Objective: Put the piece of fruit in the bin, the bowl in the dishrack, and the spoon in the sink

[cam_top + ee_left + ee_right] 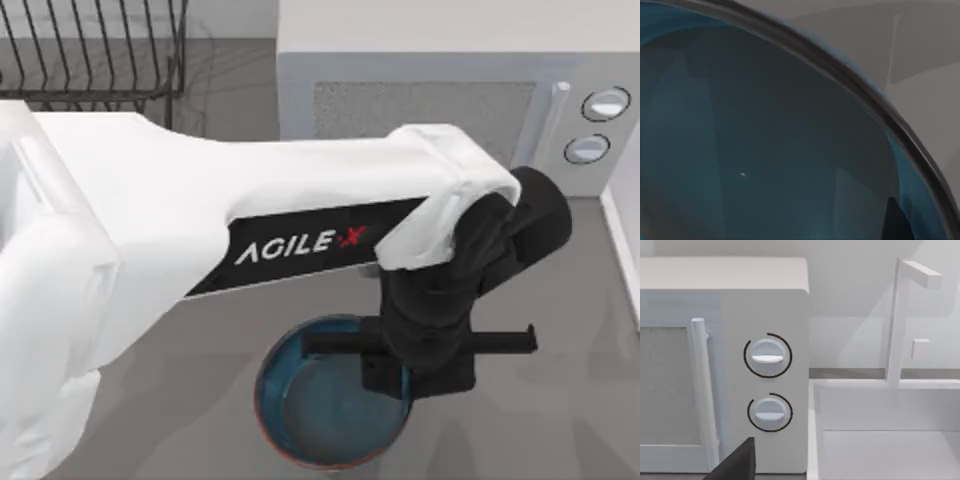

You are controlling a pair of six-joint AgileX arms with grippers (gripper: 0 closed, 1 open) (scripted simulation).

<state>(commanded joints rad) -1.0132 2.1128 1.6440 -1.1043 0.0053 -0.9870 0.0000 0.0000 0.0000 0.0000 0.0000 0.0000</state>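
The left arm reaches across the desk (590,400) and its gripper (395,375) hangs right over the bowl (320,415) at the far-right part of the rim — whether it is clenched or released, I cannot tell. The bowl sits on the desk near the front, in front of the microwave (450,100). The dishrack (95,55) stands back left. From the right wrist — the sink (885,440) just beside the microwave.

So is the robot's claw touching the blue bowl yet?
Cannot tell. In the top view the left end effector sits over the bowl at its rim, hiding any contact; the left wrist view gives just the bowl's inside, very close.
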